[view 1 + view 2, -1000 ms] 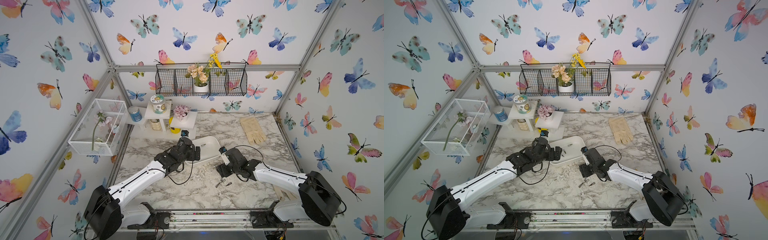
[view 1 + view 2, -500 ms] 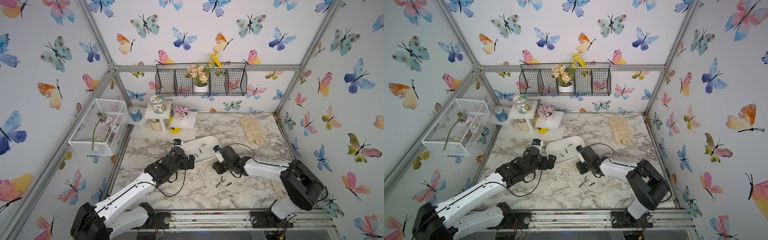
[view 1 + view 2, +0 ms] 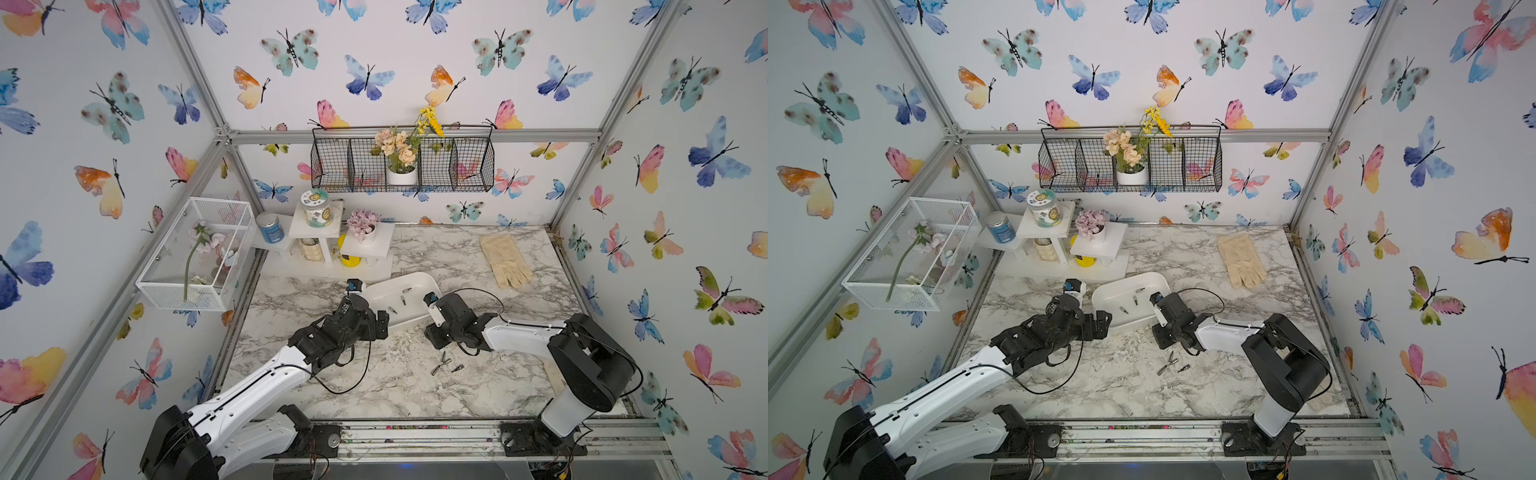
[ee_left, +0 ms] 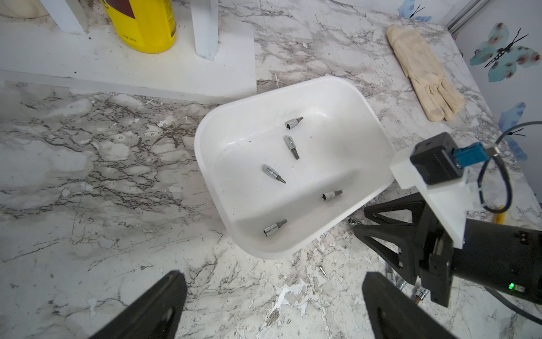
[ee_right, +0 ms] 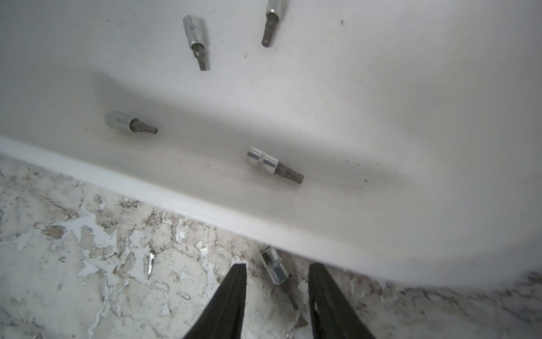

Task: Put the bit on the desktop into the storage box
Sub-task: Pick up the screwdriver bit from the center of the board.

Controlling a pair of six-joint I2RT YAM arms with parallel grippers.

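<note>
The storage box [image 3: 419,275] [image 3: 1142,275] is a shallow white tub in the middle of the marbled desktop [image 3: 374,390]. Several silver bits lie inside the box [image 4: 337,146]. One bit [image 5: 272,268] lies on the desktop right against the box's outer wall [image 5: 146,185]. My right gripper [image 5: 278,265] [image 3: 433,336] is low over it with a finger on each side, and a gap shows between the fingers and the bit. My left gripper [image 4: 274,274] [image 3: 382,324] hangs wide open and empty near the box's near-left corner.
More loose bits [image 3: 442,362] [image 3: 1170,362] lie on the desktop just on the near side of my right gripper. A beige glove [image 3: 505,259] rests at the back right. A white riser shelf [image 3: 328,249] with jars stands behind the box. A yellow container [image 4: 143,23] stands under it.
My right gripper's jaws have narrowed around the bit beside the box, and it has shifted slightly towards the box. My left gripper has drawn back a little from the box, still wide open.
</note>
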